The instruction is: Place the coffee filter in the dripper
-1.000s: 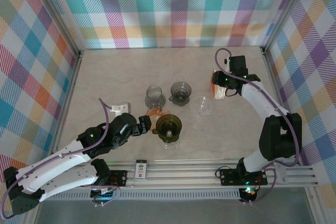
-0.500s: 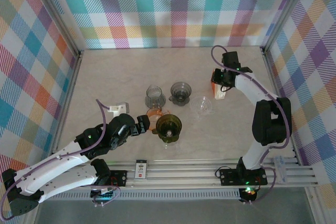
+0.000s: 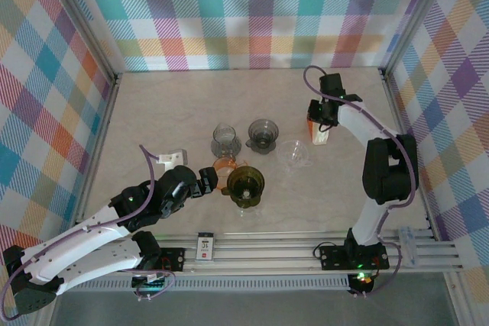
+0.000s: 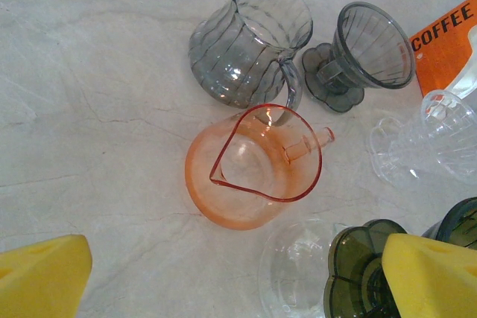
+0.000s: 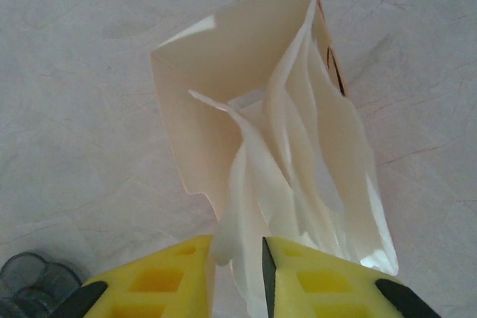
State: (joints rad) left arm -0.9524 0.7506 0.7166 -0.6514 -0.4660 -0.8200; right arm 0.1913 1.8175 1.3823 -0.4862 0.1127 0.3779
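The right gripper [image 5: 262, 262] is at the open box [image 5: 201, 87] near the bench's [image 3: 153, 112] right edge. Its jaws are almost closed, closing around 1 white filter [image 5: 250, 176] that sticks out of the box. The left gripper [image 3: 211, 181], jaws wide open and empty, sits beside the green dripper [image 3: 245, 184], toward the near edge.

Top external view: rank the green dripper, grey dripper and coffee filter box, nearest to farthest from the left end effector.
From the left end effector:
1. green dripper, just to its right.
2. grey dripper, behind, mid-table.
3. coffee filter box, far right.
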